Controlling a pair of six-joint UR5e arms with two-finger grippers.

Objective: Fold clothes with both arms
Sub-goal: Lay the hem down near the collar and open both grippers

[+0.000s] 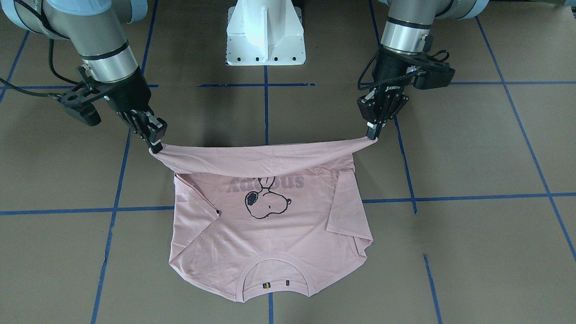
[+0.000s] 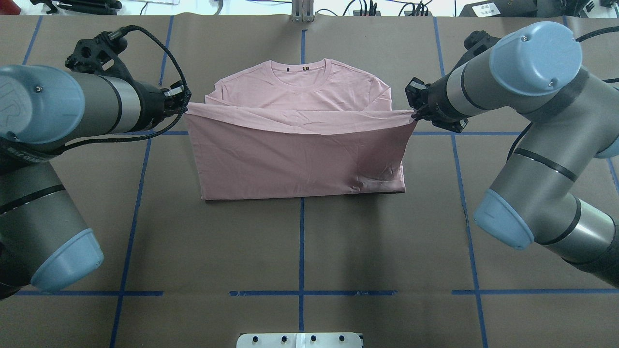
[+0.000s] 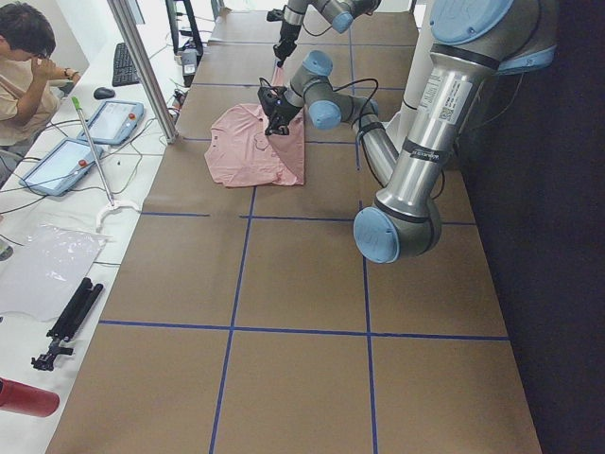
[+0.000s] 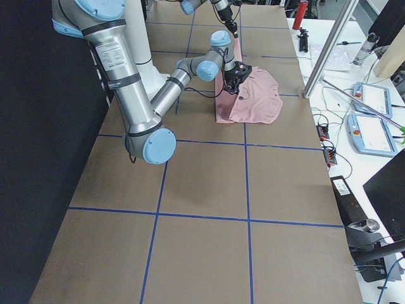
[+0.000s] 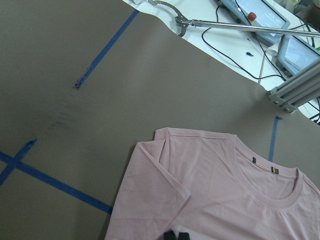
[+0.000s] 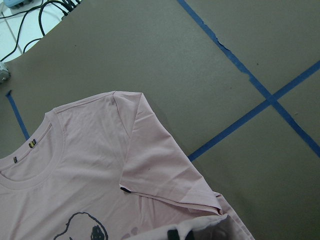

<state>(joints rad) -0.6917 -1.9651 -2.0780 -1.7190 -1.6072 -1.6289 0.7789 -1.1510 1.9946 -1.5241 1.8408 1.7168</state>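
In the middle of the table (image 2: pixel 232 241) the pink T-shirt (image 1: pixel 270 234) lies print side up, its collar (image 1: pixel 276 270) pointing away from the robot and both sleeves already turned in over the chest. The left gripper (image 1: pixel 373 130) is pinching one corner of the hem and the right gripper (image 1: pixel 155 143) the other. The bottom edge hangs between them as a taut band raised off the table, over the lettering just above the cartoon dog (image 1: pixel 267 202). From behind the robot the lifted half shows as a plain pink sheet sloping up from a crease on the table to the two grippers. The step in hand looks like the bottom-to-top fold, roughly halfway along. The next move would call for both arms to carry the hem on toward the collar at an even pace and height, with the cloth stretched so it does not sag or twist, then lower it flat near the neckline before letting go. A small bunch of wrinkles near the robot's right end of the crease may need care. The table is covered in brown paper marked into squares by blue tape (image 2: pixel 301 251), with the white base (image 1: pixel 265 36) at the robot's edge. Beyond the far edge runs a white bench with a keyboard (image 3: pixel 125 63), a control tablet (image 3: pixel 113 121) and cables, where a person (image 3: pixel 24 66) sits.
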